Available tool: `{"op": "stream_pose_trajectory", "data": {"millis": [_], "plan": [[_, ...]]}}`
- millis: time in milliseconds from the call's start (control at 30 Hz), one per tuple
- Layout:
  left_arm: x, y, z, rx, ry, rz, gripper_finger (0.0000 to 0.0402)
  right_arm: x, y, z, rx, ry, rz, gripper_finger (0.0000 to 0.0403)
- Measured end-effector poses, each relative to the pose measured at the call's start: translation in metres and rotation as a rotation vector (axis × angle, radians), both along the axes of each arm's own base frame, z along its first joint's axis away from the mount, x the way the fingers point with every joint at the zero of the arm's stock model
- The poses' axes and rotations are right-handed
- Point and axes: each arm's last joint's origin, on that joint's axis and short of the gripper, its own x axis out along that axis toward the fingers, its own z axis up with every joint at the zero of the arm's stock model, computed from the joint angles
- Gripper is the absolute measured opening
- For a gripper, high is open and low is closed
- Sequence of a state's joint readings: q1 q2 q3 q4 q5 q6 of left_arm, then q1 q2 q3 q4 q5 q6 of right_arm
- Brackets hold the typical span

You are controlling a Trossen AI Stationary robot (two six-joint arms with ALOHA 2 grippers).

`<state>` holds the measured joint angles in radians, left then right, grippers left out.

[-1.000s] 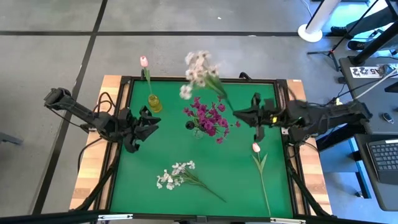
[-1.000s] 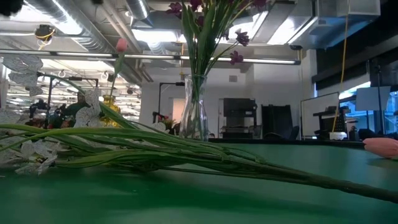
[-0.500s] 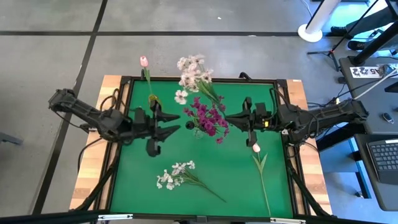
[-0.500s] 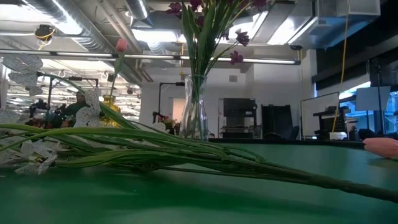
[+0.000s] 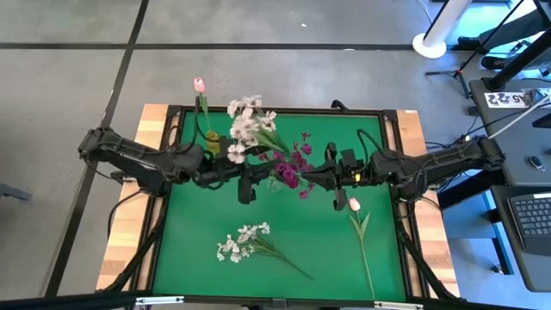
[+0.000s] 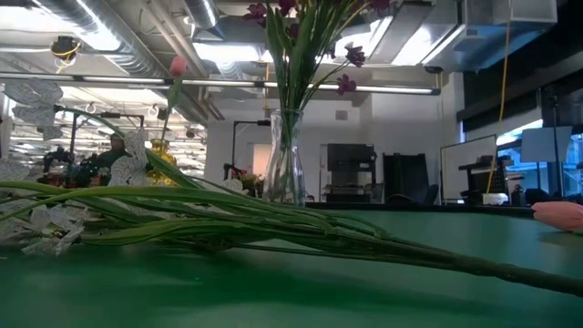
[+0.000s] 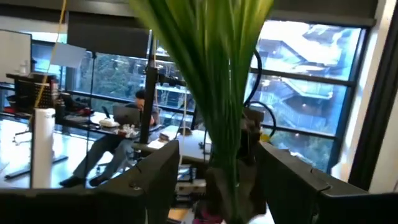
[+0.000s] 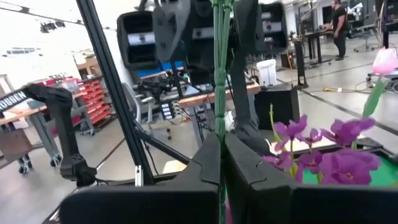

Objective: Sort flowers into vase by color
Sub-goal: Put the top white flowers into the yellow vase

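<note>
My right gripper [image 5: 308, 176] [image 8: 221, 163] is shut on the green stem of a white blossom spray [image 5: 245, 123], held above the clear vase of magenta flowers [image 5: 293, 164] [image 6: 284, 169]. My left gripper [image 5: 258, 172] [image 7: 217, 180] faces it, open. Its fingers stand on either side of the same green stem and leaves [image 7: 211, 81]; I cannot tell whether they touch. A pink tulip [image 5: 199, 84] stands in the yellow vase [image 5: 212, 140]. A second white spray [image 5: 244, 240] and a pink tulip [image 5: 354, 205] lie flat on the green mat. My right gripper pinches the white spray's stem [image 8: 219, 124] between its two fingers [image 8: 205, 165], well below the blossoms. The fingers come level from the table's right and lie across the stem. The spray is lifted clear, and its blossoms lean toward the table's far left.
The green mat sits inside a dark frame [image 5: 275, 110] on a wooden table. The lying spray's long stems [image 6: 364, 241] stretch across the near part of the mat. The lying tulip's stem [image 5: 365, 254] runs toward the near right corner.
Both arms have reached in toward the centre vase: the left gripper moved right, the right gripper moved left. The held white spray travelled with the right gripper, and its blossoms swung from above the far edge's middle toward the yellow vase.
</note>
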<state>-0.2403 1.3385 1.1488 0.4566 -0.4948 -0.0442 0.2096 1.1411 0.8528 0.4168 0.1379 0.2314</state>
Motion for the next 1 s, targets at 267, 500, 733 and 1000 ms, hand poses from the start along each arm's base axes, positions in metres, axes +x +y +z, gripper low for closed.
{"op": "stream_pose_trajectory", "data": {"millis": [267,500,733,1000], "plan": [[0.002,0.003,0.004,-0.019,-0.028,-0.045,0.0218,0.002,0.0,-0.002,-0.001,0.007,0.0,0.0002],[0.001,0.006,0.008,-0.027,-0.066,-0.032,0.0215,0.002,0.0,-0.002,-0.002,0.007,0.0,0.0002],[0.001,0.013,0.011,-0.035,-0.106,-0.011,0.0215,0.002,0.0,-0.002,-0.002,0.008,0.001,0.0002],[0.002,0.017,0.011,-0.034,-0.105,0.003,0.0194,0.002,0.001,-0.003,-0.005,0.013,0.018,0.0002]]}}
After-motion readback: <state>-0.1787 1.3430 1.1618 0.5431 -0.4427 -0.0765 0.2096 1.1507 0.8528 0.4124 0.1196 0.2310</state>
